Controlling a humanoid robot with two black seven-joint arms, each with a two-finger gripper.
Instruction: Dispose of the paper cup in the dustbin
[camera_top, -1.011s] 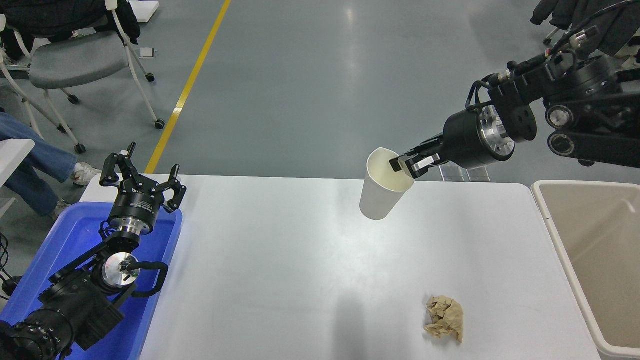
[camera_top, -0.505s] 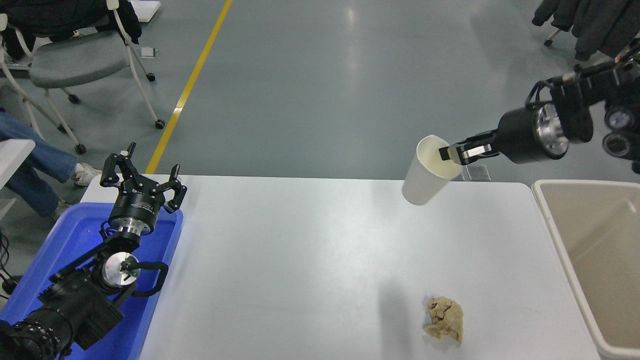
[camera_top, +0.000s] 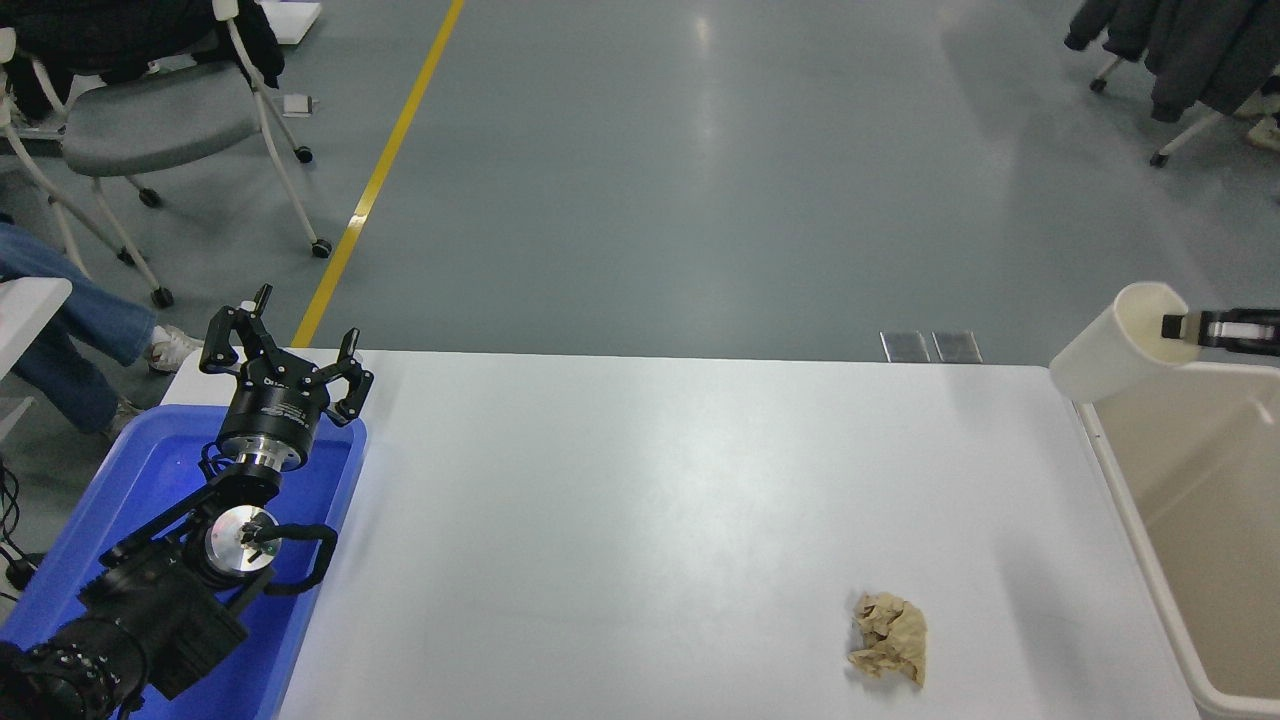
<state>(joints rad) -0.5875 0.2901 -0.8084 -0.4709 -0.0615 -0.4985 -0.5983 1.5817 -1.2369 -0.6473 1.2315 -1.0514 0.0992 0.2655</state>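
Note:
The white paper cup (camera_top: 1110, 350) hangs tilted in the air at the right, over the far left corner of the beige dustbin (camera_top: 1140, 570). My right gripper (camera_top: 1180, 327) comes in from the right edge and is shut on the cup's rim, one finger inside the cream interior. Most of the right arm is out of view. My left gripper (camera_top: 283, 355) is parked open at the lower left, over the blue tub.
A crumpled tan paper ball (camera_top: 889, 638) lies on the white table (camera_top: 640, 520) near its front right. A bright blue tub (camera_top: 80, 560) sits at the table's left. A chair (camera_top: 150, 120) and a person's legs (camera_top: 70, 310) are at the far left.
My right gripper has carried the cup to the right, from above the table's far middle to over the dustbin's far left corner. The arm has mostly left the picture.

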